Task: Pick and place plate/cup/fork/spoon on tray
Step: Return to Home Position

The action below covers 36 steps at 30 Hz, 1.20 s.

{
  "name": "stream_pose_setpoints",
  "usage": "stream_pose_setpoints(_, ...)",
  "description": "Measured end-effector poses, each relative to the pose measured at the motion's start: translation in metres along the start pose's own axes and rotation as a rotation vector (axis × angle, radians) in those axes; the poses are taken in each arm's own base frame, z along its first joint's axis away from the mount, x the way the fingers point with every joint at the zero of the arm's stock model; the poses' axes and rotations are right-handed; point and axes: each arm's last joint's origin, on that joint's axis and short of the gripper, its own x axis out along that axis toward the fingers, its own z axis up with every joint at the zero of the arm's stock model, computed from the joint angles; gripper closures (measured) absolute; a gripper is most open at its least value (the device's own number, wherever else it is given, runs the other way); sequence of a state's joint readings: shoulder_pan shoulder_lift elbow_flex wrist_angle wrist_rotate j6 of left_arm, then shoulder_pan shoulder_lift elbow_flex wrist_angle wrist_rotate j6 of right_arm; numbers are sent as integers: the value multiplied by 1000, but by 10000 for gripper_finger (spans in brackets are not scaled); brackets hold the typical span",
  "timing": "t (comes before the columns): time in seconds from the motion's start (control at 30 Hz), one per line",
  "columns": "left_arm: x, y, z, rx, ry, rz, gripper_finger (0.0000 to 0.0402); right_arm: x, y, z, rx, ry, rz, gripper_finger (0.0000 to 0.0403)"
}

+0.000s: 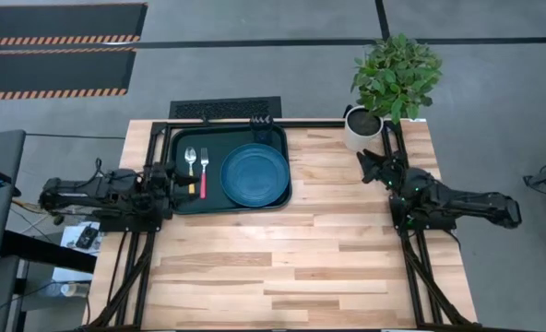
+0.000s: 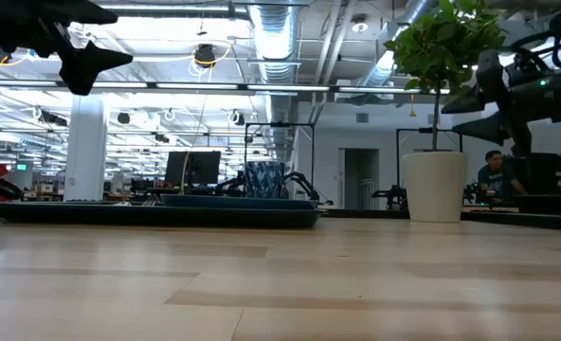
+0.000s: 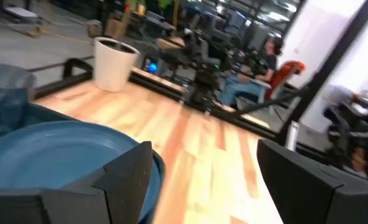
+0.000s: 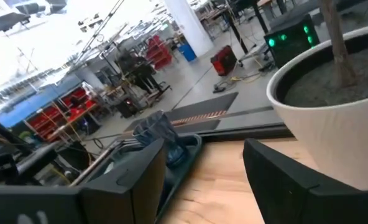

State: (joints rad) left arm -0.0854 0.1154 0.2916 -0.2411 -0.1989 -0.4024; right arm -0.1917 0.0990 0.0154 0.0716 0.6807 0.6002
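Note:
The dark green tray (image 1: 183, 140) lies at the table's far left. On it lie the teal-blue plate (image 1: 255, 175), the spoon (image 1: 191, 159) and the red-handled fork (image 1: 204, 175), side by side left of the plate. The bluish cup (image 3: 4, 87) stands at the tray's far side beyond the plate. It also shows in the right wrist view (image 4: 156, 134) and the low view (image 2: 263, 178). My left gripper (image 1: 176, 182) is open and empty, raised over the tray's left edge. My right gripper (image 1: 369, 165) is open and empty, raised beside the white pot.
A white pot (image 1: 361, 129) with a green plant (image 1: 397, 74) stands at the table's far right, close to my right gripper. The light wood table (image 1: 282, 267) stretches toward its near edge. People sit in the room beyond the table.

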Motion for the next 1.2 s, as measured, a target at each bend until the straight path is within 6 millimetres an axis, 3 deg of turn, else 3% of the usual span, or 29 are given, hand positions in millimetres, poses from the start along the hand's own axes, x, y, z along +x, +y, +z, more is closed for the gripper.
stream_pose_setpoints(0.2, -9, -4, -1, 10, 31, -70, 125, 0, 0, -1, 30, 8, -2, 163)
stream_pose_setpoints(0.3, -18, 3, -5, 21, 22, 38, 125, 0, 0, -1, 29, 9, -2, 163)
stream_pose_setpoints(0.43, -14, 8, -17, 57, 65, 155, 125, 0, 0, -1, 28, 10, -2, 163)
stream_pose_setpoints(0.53, -8, 7, -29, 104, 89, 30, 125, 0, 0, -1, 29, 10, -2, 163)
stream_pose_setpoints(0.77, 4, -1, -60, 222, 167, -438, 125, 0, 0, -1, 30, 11, -2, 163)
stream_pose_setpoints(0.87, 5, -5, -61, 232, 150, -560, 125, 0, -1, -2, 30, 11, -3, 163)
stream_pose_setpoints(1.0, 4, -5, -60, 294, 123, -590, 125, 0, -1, -1, 30, 11, -3, 163)
stream_pose_setpoints(1.2, 5, -2, -62, 241, 151, -485, 125, 0, -1, -2, 30, 11, -3, 163)
